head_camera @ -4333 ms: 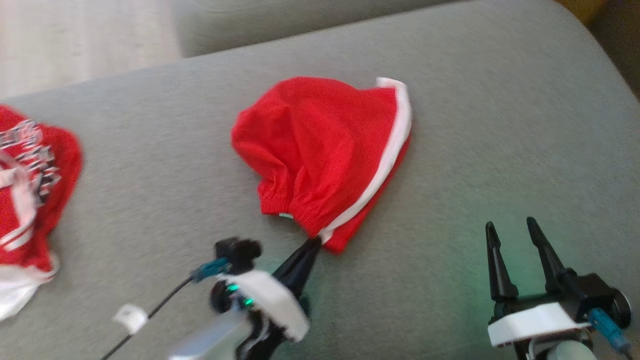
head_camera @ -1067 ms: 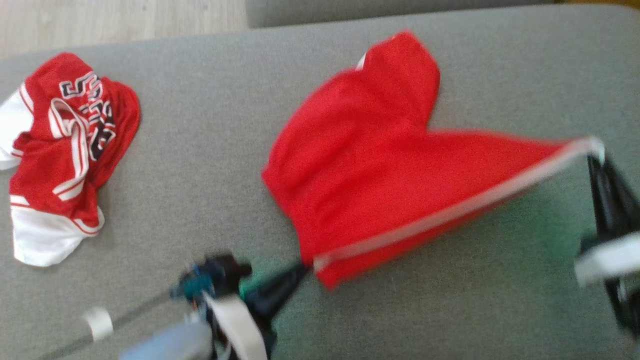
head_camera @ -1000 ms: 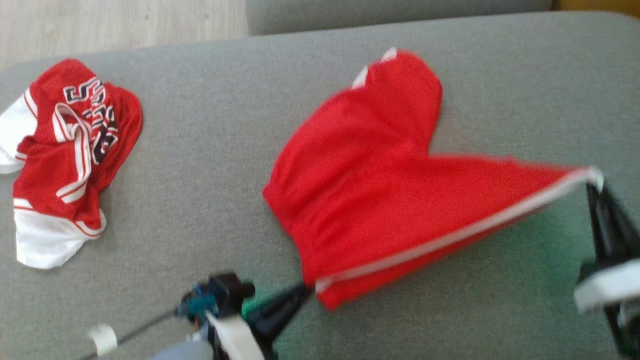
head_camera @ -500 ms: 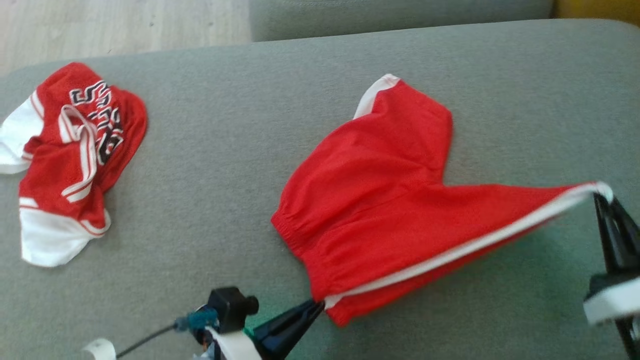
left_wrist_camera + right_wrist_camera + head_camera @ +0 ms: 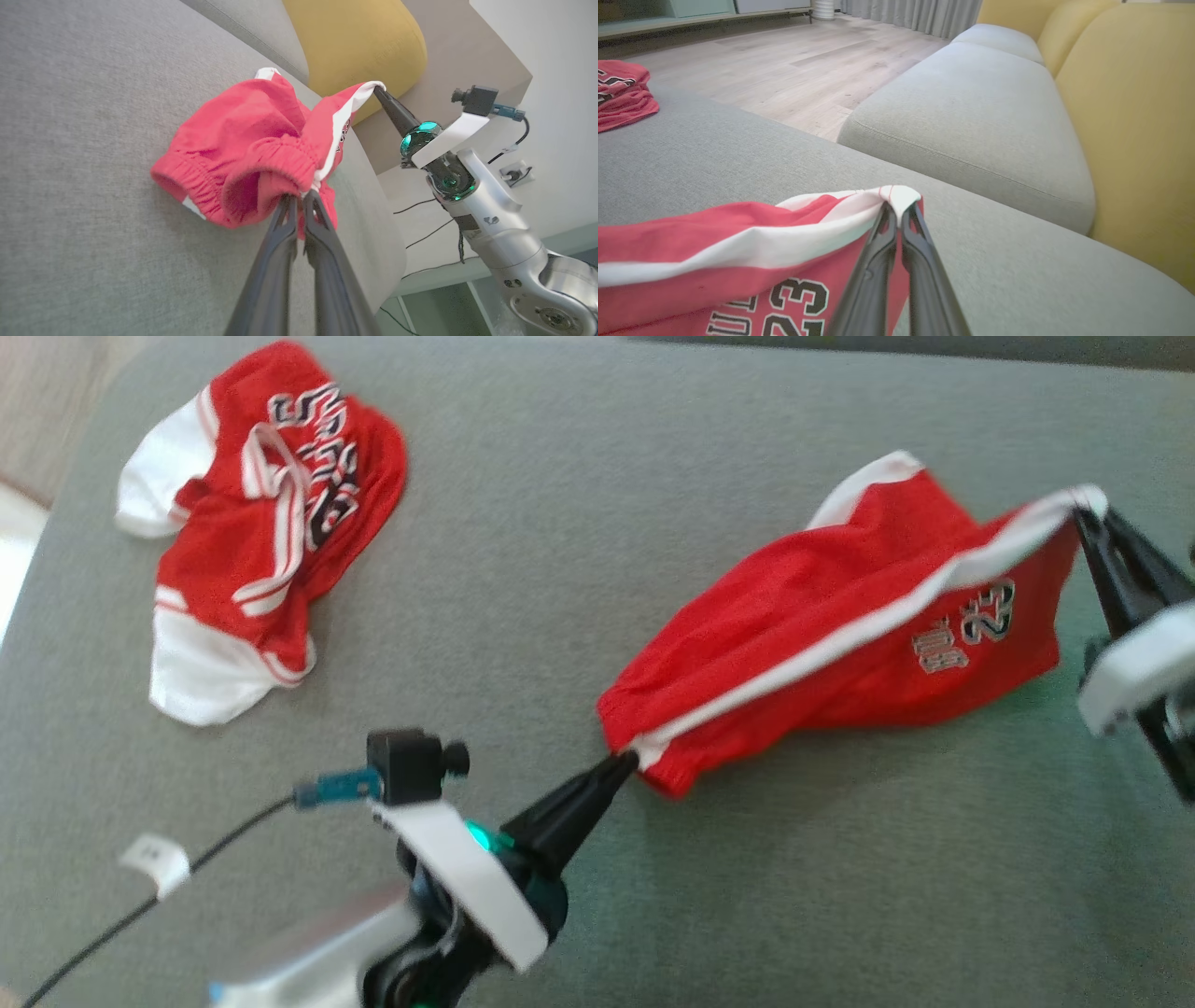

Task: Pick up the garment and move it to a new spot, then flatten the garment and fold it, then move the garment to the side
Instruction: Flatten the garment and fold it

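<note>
The head view looks steeply down on the broad grey fabric sofa cushion (image 5: 560, 569). The left wrist view sits close to the red fabric shorts with a white side stripe (image 5: 243, 135), facing the rounded yellow fabric backrest (image 5: 355, 42). The right wrist view (equally close) faces the pale wooden floor (image 5: 784, 60). All three share the shorts.

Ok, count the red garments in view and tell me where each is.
2. The red shorts hang stretched between the left pincer and right pincer; the crumpled jersey lies far left. Others may be out of frame.
</note>
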Motion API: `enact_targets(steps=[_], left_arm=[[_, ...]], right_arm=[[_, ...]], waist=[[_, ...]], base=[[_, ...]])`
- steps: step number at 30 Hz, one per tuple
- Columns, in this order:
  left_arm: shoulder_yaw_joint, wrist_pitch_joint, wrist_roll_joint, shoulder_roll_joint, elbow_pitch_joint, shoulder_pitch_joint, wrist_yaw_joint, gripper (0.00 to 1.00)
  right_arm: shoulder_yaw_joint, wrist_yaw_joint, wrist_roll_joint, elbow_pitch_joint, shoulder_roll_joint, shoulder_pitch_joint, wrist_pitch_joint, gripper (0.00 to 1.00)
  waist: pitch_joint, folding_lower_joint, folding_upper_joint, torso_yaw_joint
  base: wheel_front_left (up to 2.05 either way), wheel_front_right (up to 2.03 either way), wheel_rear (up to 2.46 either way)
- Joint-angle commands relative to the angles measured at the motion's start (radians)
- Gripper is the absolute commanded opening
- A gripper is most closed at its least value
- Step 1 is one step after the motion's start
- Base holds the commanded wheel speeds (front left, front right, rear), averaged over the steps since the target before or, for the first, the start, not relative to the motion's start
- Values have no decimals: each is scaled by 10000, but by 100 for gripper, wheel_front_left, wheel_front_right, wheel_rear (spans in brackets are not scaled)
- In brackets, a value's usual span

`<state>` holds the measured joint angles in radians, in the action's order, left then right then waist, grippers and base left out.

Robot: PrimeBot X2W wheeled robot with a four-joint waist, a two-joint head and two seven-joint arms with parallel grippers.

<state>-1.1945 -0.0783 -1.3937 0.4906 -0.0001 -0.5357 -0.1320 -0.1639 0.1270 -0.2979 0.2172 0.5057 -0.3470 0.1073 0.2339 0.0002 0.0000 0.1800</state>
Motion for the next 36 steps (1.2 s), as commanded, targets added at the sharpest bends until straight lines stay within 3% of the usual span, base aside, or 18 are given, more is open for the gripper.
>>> enact_targets(steps=[1, 8, 9, 10, 11, 12, 17, 20, 22, 28, 32, 36], left_arm=[[441, 31, -241, 88, -244, -509, 16, 0], [658, 421, -1417, -452, 298, -1296, 15, 0], [673, 453, -1489, -518, 421, -1364, 15, 6], [680, 468, -1528, -570, 567, -1413, 15, 43], [676, 475, -1546, -618, 696, -1450, 15, 100], [680, 450, -1560, -654, 836, -1457, 14, 100], [796, -301, -1301, -618, 1328, -1188, 14, 100], [882, -1520, -200, -382, 2086, -737, 14, 100], [1195, -1761, 366, -477, 2523, -401, 71, 100], [3082, -1830, 3125, -1360, 2441, 1097, 826, 100], [3067, -1832, 4634, -1759, 2188, 1670, 999, 100], [2892, -1732, 4594, -2204, 2382, 1605, 760, 100]], right_arm=[[-323, 37, -139, -43, 366, -537, 30, 0], [-2020, 37, -449, 1929, 604, -2711, -44, 0], [-2195, 37, -495, 2188, 583, -2919, -99, 0], [-2336, 37, -541, 2443, 567, -3101, -185, 0], [-2441, 37, -580, 2692, 549, -3259, -292, 20], [-2519, 37, -617, 2926, 527, -3381, -396, 98], [-2425, 37, -878, 3972, 371, -3613, -1056, 100], [-2235, 37, -1262, 4579, 276, -3448, -1532, 100], [-2192, 37, -1489, 4807, 248, -3288, -1684, 100], [-2041, 37, -2041, 5308, 302, -2725, -2328, 100], [-2011, 37, -2183, 5485, 249, -2467, -2607, 100], [-2083, 37, -2176, 5535, 151, -2421, -2708, 100]], waist=[[433, -2, 0, 447], [1002, -2, 0, 944], [1041, -2, 0, 983], [1072, -2, 0, 1013], [1084, -2, 0, 1032], [1086, -2, 0, 1049], [933, -2, 0, 994], [651, -2, 0, 927], [502, -2, 0, 950], [102, -2, 0, 1255], [-45, -2, 0, 1310], [-87, -2, 0, 1206]], base=[[0, 0, 0], [0, 0, 0], [0, 0, 0], [0, 0, 0], [0, 0, 0], [0, 0, 0], [0, 0, 0], [0, 0, 0], [0, 0, 0], [0, 0, 0], [0, 0, 0], [0, 0, 0]])
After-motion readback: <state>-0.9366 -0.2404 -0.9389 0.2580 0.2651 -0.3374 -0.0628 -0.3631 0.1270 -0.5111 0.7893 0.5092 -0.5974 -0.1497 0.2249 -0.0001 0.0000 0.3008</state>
